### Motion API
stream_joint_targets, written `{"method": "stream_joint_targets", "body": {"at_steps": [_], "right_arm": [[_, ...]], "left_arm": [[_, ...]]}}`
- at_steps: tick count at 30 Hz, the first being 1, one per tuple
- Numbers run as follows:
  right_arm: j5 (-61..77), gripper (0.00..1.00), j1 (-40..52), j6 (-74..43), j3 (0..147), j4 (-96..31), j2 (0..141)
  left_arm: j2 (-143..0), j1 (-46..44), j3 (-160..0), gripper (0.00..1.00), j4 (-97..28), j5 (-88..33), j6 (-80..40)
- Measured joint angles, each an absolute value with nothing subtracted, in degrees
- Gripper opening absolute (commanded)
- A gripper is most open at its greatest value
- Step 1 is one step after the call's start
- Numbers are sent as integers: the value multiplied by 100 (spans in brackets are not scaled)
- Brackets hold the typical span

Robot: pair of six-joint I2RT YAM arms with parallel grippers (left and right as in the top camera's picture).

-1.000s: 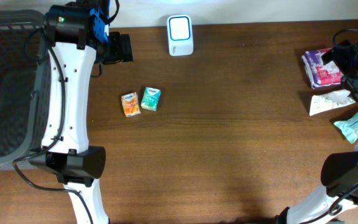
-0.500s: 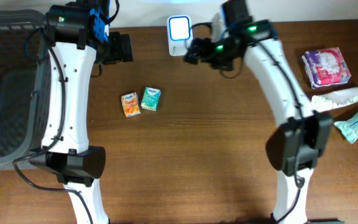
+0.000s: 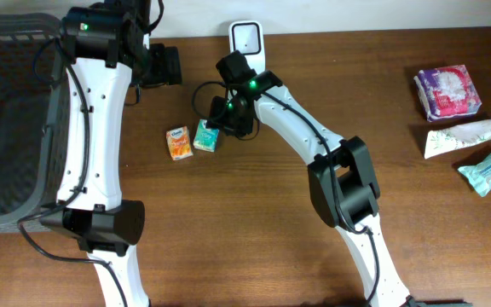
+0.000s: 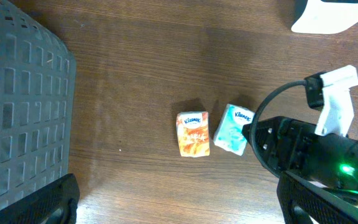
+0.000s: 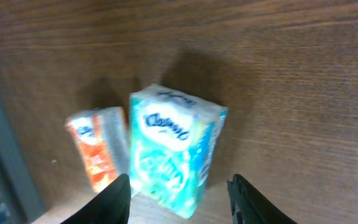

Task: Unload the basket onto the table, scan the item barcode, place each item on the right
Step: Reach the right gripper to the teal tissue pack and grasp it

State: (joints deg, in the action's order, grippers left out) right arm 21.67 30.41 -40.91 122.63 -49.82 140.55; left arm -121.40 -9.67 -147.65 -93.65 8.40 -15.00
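As the overhead view has it, the right gripper [image 3: 224, 122] is down over the teal tissue pack [image 3: 205, 136], which lies flat on the table [image 3: 245, 239] just beside an orange pack [image 3: 177, 142]. The scanner [image 3: 247, 38] stands near, at the back edge. The left gripper [image 3: 164, 66] hangs off to the side, next to the basket [image 3: 7, 128].

Over to the left wrist view: its own jaws are spread wide with nothing between them. Below sit both packs side by side, and the right arm's dark head overlaps the teal one's edge.

Now the right wrist view, the good one. The two fingers [image 5: 115, 198] stand part-way apart, one at each long side of the teal pack, with a sliver of gap on the right, so no grip I can confirm. This pack looks light, soft and film-wrapped, likely slick, so it should squash and may slide. Pinching gently across the narrow width at mid-length seems best. Where the barcode sits, these views don't show.
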Motion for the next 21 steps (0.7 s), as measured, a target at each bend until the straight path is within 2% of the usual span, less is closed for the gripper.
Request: {"method": "stream_joint_targets", "body": {"at_steps": [8, 9, 11, 12, 13, 18, 21], "right_arm": [[2080, 49, 3092, -4139, 12263, -4919, 14188], [2084, 45, 3096, -4143, 12263, -4921, 14254], [2095, 25, 3098, -4158, 12263, -4923, 14368], [2110, 11, 3103, -4139, 12263, -4930, 14398], [2119, 4, 3107, -4095, 12263, -4963, 14403], [2147, 4, 3013, -3848, 12359, -5747, 14352], [1188, 4, 2724, -3691, 12344, -6969, 14086]], "left_arm": [[-12140, -967, -14765, 99, -9365, 840, -1500], [-12140, -967, -14765, 99, -9365, 840, -1500], [-12140, -967, -14765, 99, -9365, 838, -1500], [-12140, -967, -14765, 99, -9365, 840, -1500], [-12140, -967, -14765, 99, -9365, 840, -1500], [-12140, -967, -14765, 99, -9365, 840, -1500], [-12140, -967, -14765, 99, -9369, 840, -1500]]}}
